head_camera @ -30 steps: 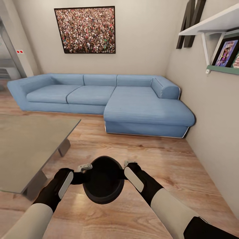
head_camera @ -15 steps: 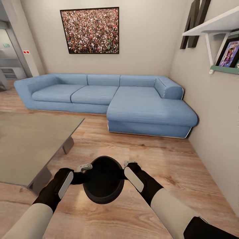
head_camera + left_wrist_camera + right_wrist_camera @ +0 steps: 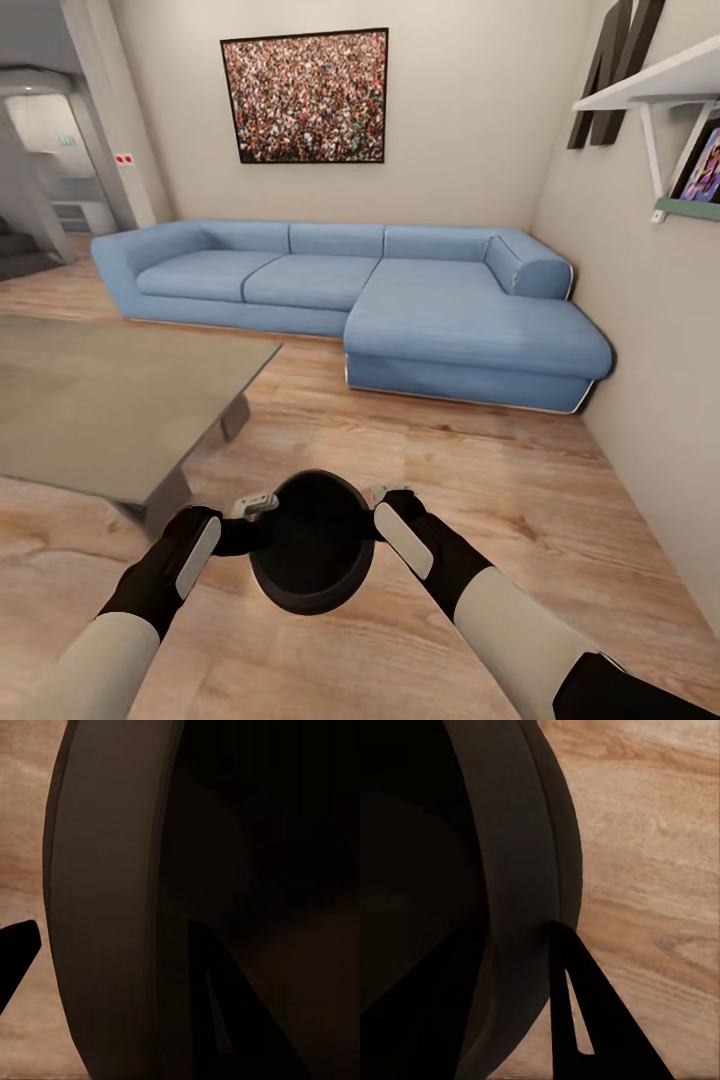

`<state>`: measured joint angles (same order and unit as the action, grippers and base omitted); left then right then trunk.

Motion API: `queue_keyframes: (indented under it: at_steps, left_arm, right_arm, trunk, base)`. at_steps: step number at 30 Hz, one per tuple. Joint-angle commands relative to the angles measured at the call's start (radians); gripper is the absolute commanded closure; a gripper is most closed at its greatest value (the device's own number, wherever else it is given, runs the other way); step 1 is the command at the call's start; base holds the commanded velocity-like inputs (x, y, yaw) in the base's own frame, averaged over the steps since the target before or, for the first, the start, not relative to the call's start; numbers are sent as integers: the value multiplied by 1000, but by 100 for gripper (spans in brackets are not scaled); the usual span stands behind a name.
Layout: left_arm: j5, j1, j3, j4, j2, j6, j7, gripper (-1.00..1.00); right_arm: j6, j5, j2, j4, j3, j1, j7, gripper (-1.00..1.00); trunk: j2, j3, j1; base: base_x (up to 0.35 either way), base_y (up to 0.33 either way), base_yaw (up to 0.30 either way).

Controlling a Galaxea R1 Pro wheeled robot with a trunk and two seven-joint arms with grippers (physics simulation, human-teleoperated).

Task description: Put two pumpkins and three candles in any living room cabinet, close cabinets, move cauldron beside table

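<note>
Both pincers, left pincer and right pincer, are still clamping the cauldron rim above the floor; the view is swinging left, bringing the glass surface nearer; set-down beside it looks close.

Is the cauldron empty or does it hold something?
Empty: the cauldron, held above the floor, shows only a dark bare inside through its wide mouth.

1. Left tool and right tool fingertips hidden behind cauldron rim.
2. Coffee table cut by left edge.
3. Shelf cropped at right edge.
4. Cauldron interior too dark to read.
</note>
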<state>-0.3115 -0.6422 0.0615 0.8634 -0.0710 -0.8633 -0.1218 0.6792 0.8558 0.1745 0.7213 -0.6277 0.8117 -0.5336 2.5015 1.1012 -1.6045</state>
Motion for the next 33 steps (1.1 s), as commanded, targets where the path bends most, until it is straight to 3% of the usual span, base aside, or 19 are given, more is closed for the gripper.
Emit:
queue_keyframes:
  at_steps: [1, 13, 33]
  left_arm:
    - [65, -1, 3, -1, -2, 0, -1, 100]
    - [65, -1, 3, 0, -2, 0, -1, 100]
    - [65, -1, 3, 4, -1, 0, 1, 100]
  right_arm:
    - [-10, 23, 0, 33, -15, 1, -9, 100]
    - [-10, 23, 0, 33, -15, 1, -9, 100]
    - [-9, 23, 0, 37, -16, 1, -8, 100]
  trunk:
    - [0, 0, 1]
    - [0, -4, 1]
    - [0, -7, 1]
  base:
    - [-215, 0, 270]
    - [-58, 0, 271]
    - [107, 9, 82]
